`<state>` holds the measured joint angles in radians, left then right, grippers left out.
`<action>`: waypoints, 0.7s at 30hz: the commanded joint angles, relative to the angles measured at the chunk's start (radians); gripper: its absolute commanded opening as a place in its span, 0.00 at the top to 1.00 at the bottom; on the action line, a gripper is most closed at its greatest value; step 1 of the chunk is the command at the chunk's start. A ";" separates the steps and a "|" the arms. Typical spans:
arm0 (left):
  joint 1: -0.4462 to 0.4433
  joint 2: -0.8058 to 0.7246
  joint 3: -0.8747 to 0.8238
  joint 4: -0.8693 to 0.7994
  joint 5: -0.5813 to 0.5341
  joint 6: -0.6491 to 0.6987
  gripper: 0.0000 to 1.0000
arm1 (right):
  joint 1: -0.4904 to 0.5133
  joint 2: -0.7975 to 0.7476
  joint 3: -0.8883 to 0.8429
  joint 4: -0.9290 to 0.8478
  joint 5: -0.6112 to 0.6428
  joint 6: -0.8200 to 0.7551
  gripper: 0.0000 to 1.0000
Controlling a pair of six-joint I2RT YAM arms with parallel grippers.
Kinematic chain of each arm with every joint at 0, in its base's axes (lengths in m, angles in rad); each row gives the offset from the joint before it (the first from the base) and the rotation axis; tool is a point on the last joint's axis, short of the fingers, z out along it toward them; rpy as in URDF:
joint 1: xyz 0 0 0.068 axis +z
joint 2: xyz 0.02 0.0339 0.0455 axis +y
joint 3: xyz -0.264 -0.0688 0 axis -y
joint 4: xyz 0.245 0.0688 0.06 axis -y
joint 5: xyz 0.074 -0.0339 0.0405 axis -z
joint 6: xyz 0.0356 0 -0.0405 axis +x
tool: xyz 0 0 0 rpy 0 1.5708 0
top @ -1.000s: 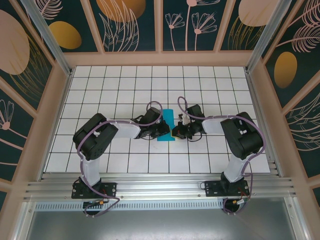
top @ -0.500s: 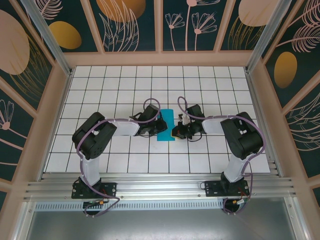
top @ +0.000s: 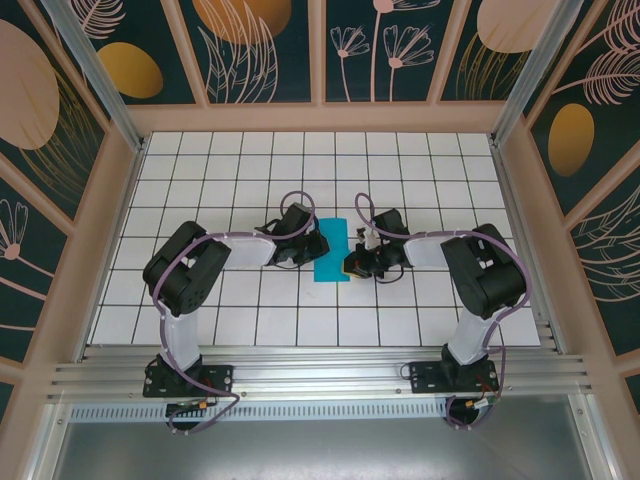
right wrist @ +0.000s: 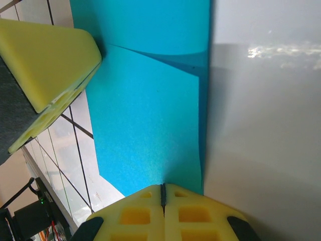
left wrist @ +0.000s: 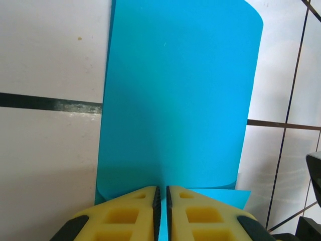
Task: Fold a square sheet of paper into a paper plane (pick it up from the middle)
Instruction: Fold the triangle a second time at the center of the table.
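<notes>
Top external: paper (top: 332,250) lengthwise near-to-far.

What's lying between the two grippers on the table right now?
The folded blue paper lies between the left gripper and the right gripper, in the top view.

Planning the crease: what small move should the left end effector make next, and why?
Probably slide the left end effector forward over the square sheet of paper to press its rounded, uncreased far fold; the right end effector sits shut at its edge.
</notes>
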<state>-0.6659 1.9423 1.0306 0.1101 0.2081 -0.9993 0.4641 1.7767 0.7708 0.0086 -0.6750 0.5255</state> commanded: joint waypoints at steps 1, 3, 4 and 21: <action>0.054 0.037 0.015 -0.074 -0.122 0.014 0.83 | 0.007 0.060 -0.033 -0.115 0.114 -0.031 0.98; 0.062 0.037 0.018 -0.084 -0.127 0.020 0.83 | 0.007 0.061 -0.033 -0.114 0.113 -0.030 0.98; 0.064 0.035 0.020 -0.088 -0.130 0.022 0.83 | 0.008 0.060 -0.033 -0.113 0.113 -0.030 0.98; 0.053 -0.120 0.015 0.008 0.047 0.088 0.81 | 0.009 0.060 -0.022 -0.111 0.114 -0.020 0.98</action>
<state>-0.5976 1.8706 1.0622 0.0582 0.1841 -0.9333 0.4644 1.7767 0.7727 0.0078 -0.6750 0.5228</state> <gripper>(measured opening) 0.185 0.056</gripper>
